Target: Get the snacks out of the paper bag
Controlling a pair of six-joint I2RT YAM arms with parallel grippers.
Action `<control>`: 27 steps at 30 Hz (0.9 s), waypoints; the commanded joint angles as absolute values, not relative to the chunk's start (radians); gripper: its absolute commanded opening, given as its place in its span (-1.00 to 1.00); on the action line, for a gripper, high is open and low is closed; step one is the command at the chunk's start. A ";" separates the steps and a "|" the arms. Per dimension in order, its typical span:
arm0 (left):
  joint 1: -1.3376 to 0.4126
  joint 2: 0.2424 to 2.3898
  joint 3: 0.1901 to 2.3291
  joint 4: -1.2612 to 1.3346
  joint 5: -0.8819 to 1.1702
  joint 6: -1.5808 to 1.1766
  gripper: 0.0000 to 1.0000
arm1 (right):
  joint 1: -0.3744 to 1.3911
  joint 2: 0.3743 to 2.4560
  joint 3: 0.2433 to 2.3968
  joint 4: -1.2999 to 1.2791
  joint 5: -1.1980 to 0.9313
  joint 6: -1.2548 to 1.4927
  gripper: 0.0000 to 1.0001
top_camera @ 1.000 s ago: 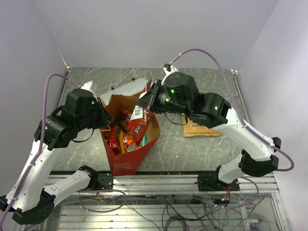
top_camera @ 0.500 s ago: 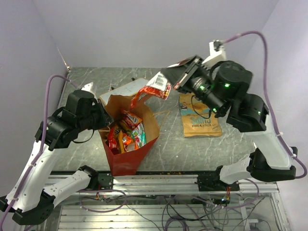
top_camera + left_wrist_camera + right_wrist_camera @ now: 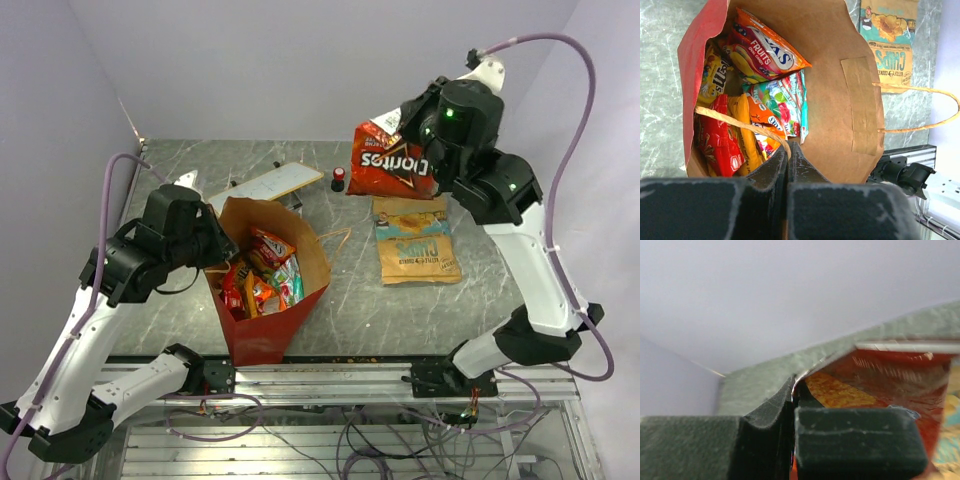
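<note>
Overhead view: the right gripper (image 3: 402,124) pinches the top edge of a glossy red chip packet (image 3: 392,165), which hangs in the air over the far right of the grey marbled table (image 3: 360,290), just right of a small red-and-black cylinder (image 3: 339,179). A flat tan-and-teal chip packet (image 3: 415,245) lies on the table nearer than it. The tall paper bag (image 3: 262,335), red outside and brown kraft inside, stands open at the near left with the left gripper (image 3: 213,262) at its left rim. A flat white board (image 3: 265,185) lies beyond it. Left wrist view: the fingers are pressed together on a thin tan twisted handle (image 3: 735,122) of the bag. Inside the bag lie an orange fruit-candy packet (image 3: 767,50), a multicolour packet (image 3: 782,102), a red packet (image 3: 722,142) and a yellow packet (image 3: 710,80). Right wrist view: the fingers are clamped shut on the red packet's upper edge.
</note>
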State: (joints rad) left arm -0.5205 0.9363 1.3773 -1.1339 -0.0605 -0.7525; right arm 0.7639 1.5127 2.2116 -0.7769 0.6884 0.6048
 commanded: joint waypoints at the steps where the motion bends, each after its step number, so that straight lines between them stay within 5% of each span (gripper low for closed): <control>1: -0.516 0.942 1.395 -1.104 -0.049 -0.734 -0.86 | 0.646 1.466 2.024 -0.754 0.584 0.579 -1.00; 11: -0.516 0.940 1.378 -1.025 0.024 -0.720 -0.86 | 0.333 1.495 1.692 -0.570 0.265 0.668 -1.00; 27: -0.517 0.974 1.447 -1.126 -0.101 -0.724 -0.86 | 0.141 1.736 1.661 -0.436 0.110 0.900 -1.00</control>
